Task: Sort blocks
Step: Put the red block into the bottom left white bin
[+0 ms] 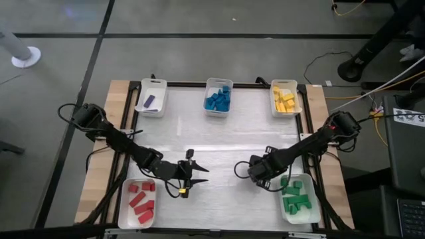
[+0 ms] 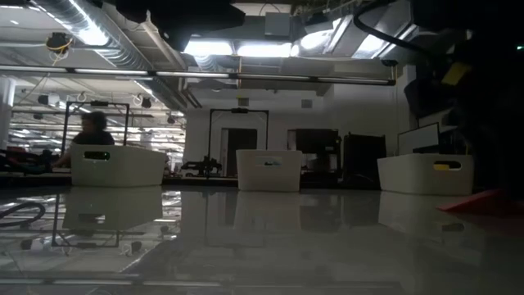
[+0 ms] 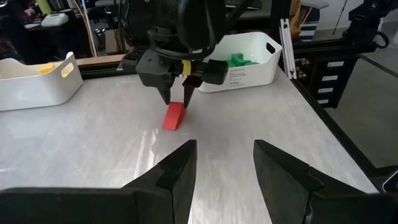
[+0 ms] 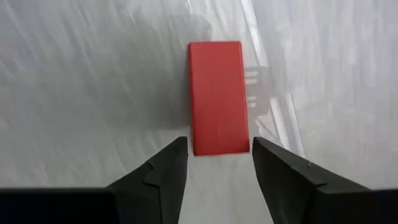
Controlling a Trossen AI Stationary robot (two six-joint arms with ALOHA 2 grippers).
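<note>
Table [image 1: 219,133], pale and glossy, carries all. Near its left, the left gripper [image 3: 225,146] stands open and empty. Near right, the right gripper [image 3: 177,99] is over the end of a flat red rectangular block [image 4: 217,96]; whether it grips I cannot tell.

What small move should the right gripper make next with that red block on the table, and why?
Probably lower the right gripper a little and close on the red rectangular block: its open fingers sit just above the block, which lies on the white table, not yet gripped.
</note>
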